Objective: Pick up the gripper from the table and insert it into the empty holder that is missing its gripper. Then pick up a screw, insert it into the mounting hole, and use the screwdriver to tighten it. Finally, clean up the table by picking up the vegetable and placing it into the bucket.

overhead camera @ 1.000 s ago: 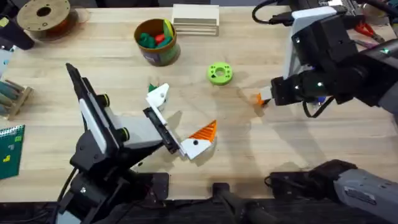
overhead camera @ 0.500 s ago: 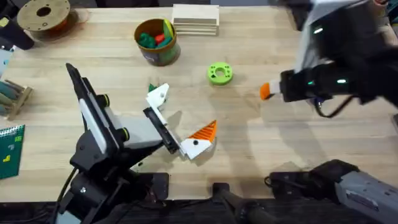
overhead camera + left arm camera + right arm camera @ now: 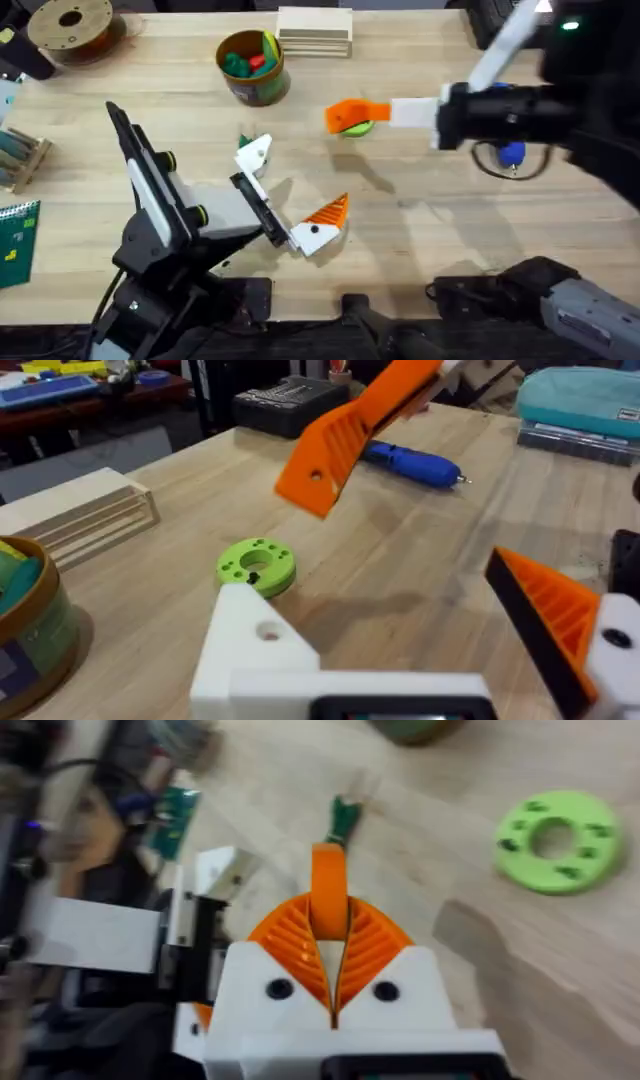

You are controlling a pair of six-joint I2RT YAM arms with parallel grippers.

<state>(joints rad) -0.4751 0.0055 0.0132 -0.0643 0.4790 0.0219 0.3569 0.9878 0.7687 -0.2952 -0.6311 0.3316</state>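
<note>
Overhead: right gripper (image 3: 345,115) hangs above the table (image 3: 450,240), over the lime-green ring (image 3: 357,127), pads pinched tight on the loose orange gripper (image 3: 328,902). Left gripper (image 3: 290,195) rests low on the table, spread wide: bare white holder (image 3: 254,153) on one side, orange-tipped finger (image 3: 326,215) on the other, nothing between. Vegetable (image 3: 343,817) lies just beside the holder. Screwdriver (image 3: 412,463) lies on the table beyond the ring. Bucket (image 3: 251,66) sits near the far edge.

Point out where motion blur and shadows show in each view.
Overhead: the right arm is smeared, its gripper over the lime ring; soft shadows on the table. Left wrist: the held orange gripper is sharp. Right wrist: background blurred, the vegetable soft.
</note>
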